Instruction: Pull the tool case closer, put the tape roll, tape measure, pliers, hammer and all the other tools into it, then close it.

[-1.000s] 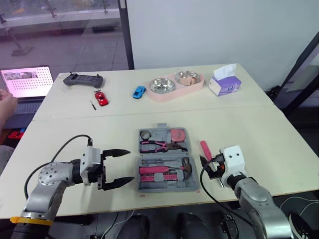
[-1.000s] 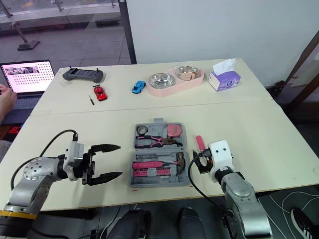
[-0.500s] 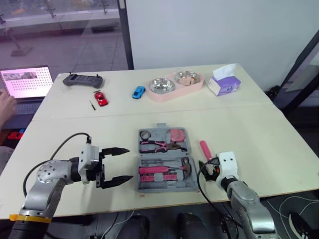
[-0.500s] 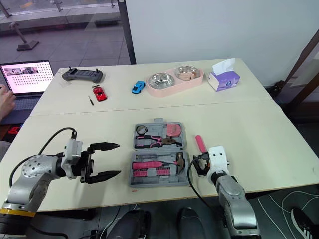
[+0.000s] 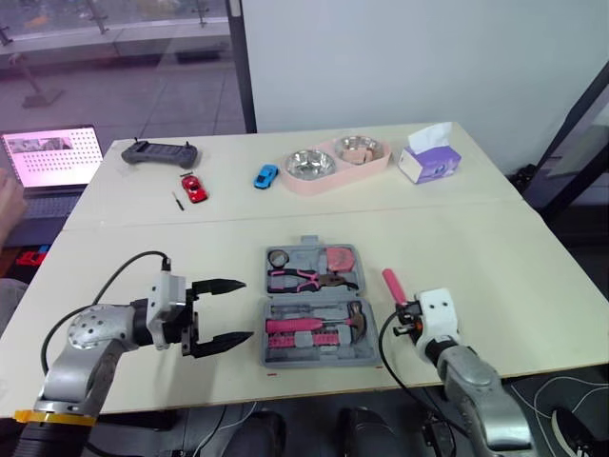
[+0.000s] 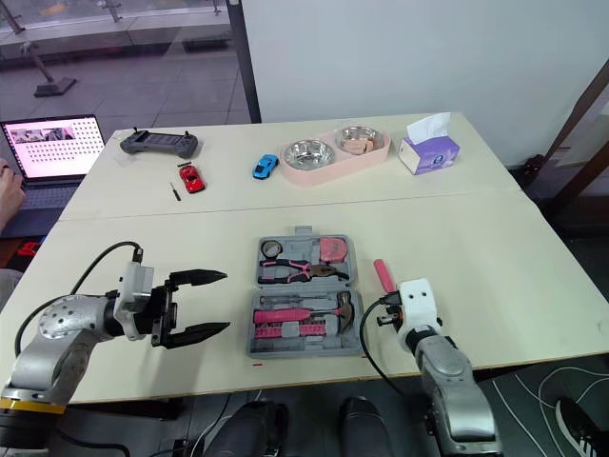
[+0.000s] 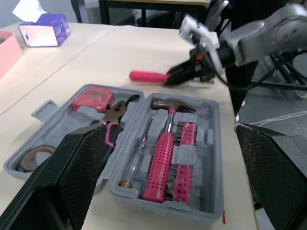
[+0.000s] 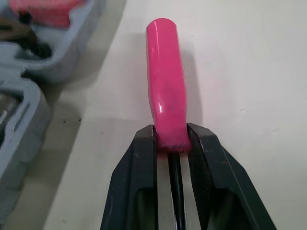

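Observation:
The grey tool case lies open in the middle of the near table. It holds the tape roll, the pink tape measure, the pliers and the pink-handled hammer. A pink-handled screwdriver lies on the table just right of the case. My right gripper is shut on the base of its handle, with the black shaft running back between the fingers. Left of the case, my left gripper stands open and holds nothing, its fingers pointing at the case.
On the far table stand a pink double bowl tray, a purple tissue box, a blue toy car, a red toy car and a grey controller. A laptop and a person's hand are at the far left.
My right gripper has closed on the pink screwdriver's handle and its wrist has dropped a little toward the table's front edge. The left gripper has stayed open, almost in place.

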You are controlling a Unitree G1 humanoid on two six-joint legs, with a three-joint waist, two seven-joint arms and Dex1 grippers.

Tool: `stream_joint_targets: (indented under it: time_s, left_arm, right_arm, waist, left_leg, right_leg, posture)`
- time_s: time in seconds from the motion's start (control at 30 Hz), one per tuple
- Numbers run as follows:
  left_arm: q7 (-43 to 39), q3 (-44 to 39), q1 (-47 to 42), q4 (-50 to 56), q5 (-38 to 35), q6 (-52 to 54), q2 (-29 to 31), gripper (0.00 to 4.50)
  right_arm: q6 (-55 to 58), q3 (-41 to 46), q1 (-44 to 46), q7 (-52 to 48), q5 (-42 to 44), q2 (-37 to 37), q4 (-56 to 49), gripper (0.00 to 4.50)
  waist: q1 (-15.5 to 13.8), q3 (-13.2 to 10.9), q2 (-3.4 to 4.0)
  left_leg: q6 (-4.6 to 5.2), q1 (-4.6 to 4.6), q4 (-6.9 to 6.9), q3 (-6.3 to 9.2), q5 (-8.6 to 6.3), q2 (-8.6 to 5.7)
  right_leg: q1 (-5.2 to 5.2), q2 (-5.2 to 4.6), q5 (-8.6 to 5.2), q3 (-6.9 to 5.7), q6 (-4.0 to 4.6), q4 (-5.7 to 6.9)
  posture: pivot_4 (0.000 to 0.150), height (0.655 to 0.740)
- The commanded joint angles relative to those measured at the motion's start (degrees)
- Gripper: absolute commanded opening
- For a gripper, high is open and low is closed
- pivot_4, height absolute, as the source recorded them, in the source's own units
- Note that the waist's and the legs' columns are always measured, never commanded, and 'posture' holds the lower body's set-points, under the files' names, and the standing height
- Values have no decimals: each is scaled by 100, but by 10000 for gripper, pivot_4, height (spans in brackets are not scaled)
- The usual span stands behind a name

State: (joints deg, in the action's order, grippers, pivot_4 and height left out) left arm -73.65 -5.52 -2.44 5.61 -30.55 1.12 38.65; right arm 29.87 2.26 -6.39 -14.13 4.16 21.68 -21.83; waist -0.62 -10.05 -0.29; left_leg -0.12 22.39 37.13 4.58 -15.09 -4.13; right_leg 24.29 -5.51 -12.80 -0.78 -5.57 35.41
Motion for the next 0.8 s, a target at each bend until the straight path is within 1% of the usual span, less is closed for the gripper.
stream_joint_targets:
  time_s: [0.03, 0.07, 0.17, 0.2, 0.3, 0.33, 0.4, 0.43, 0.5, 0.57, 0.67, 0.8]
  left_arm:
    - [-69, -158, -19, 47, -76, -3, 119, 45000]
    - [-91, -157, -33, 4, -68, -13, 132, 45000]
    - [-192, -129, -119, -185, 6, -84, 168, 45000]
    - [-228, -115, -146, -236, 35, -112, 178, 45000]
    - [-382, -60, -155, -329, 152, -287, 224, 45000]
    - [-425, -59, -131, -332, 164, -322, 234, 45000]
    - [-593, -58, 4, -304, 197, -482, 285, 45000]
    - [-657, -57, 53, -297, 206, -546, 306, 45000]
    - [-834, -74, 209, -237, 175, -611, 388, 45000]
    - [-898, -107, 286, -210, 129, -592, 435, 45000]
    - [-947, -168, 396, -204, 87, -601, 477, 45000]
    - [-1087, -253, 669, -147, 151, -805, 568, 45000]
  right_arm:
    - [651, -17, 469, -714, 305, 689, -1417, 3782]
    - [931, -70, 640, -985, 503, 943, -1702, 3782]
    - [2473, -535, 1378, -2049, 1342, 2123, -2608, 3782]
    - [2871, -681, 1604, -2226, 1514, 2416, -2769, 3782]
    - [3934, -1173, 2589, -2532, 2058, 2826, -2988, 3782]
    - [4230, -1406, 2964, -2580, 2182, 2849, -3024, 3782]
    - [4803, -1937, 3644, -2579, 2427, 2625, -3096, 3782]
    - [5001, -2107, 3856, -2558, 2518, 2532, -3122, 3782]
    - [5218, -2825, 4289, -2536, 2573, 2412, -3129, 3782]
    - [5352, -3377, 4610, -2441, 2534, 2293, -2997, 3782]
    - [5386, -4080, 4995, -2217, 2391, 1888, -2583, 3782]
    - [5384, -4473, 5288, -2110, 2384, 1600, -2325, 3782]
  waist:
    - [12, 2, -5]
    - [22, 3, -5]
    - [22, 0, -2]
    - [16, -1, -1]
    - [-4, 2, -18]
    - [-7, 1, -17]
    - [-3, 2, -18]
    - [-3, 2, -19]
    - [3, 2, -19]
    - [9, 2, -18]
    - [7, 2, -18]
    - [14, 2, -18]
  left_leg:
    - [0, 0, 0, 1, 0, 2]
    - [0, -1, 0, 1, 0, 5]
    - [1, -1, -4, 1, 0, 9]
    - [5, 0, 0, 5, -2, 11]
    - [6, 3, 0, 11, -3, 11]
    - [6, 6, 4, 9, -3, 10]
    - [6, 7, 5, 5, -3, 9]
    - [6, 8, 4, 5, -3, 9]
    - [7, 11, 0, 6, -5, 10]
    - [9, 14, -3, 6, -7, 10]
    - [9, 17, 1, 6, -7, 9]
    - [9, 17, 3, 5, -7, 7]
  right_leg:
    - [0, 1, 0, 0, 0, 1]
    - [0, 4, 0, 0, 0, 0]
    - [2, 5, 0, -1, -1, 0]
    - [-1, 6, -1, -6, -2, -1]
    - [-6, -4, -3, -12, 1, -9]
    - [-6, -6, -4, -13, 3, -11]
    - [-5, -14, -4, -11, 6, -15]
    - [-3, -15, -4, -9, 6, -18]
    - [4, -16, -4, -5, 6, -19]
    - [10, -17, -3, -5, 5, -18]
    - [12, -20, -2, -5, 8, -18]
    - [14, -20, 0, -5, 10, -18]
  posture:
    - [1500, 7400]
    - [1500, 7400]
    - [1500, 7400]
    - [1500, 7400]
    - [1500, 7400]
    - [1500, 7400]
    - [1500, 7400]
    - [1500, 7400]
    - [1500, 7400]
    - [1500, 7400]
    - [1500, 7400]
    - [1500, 7400]
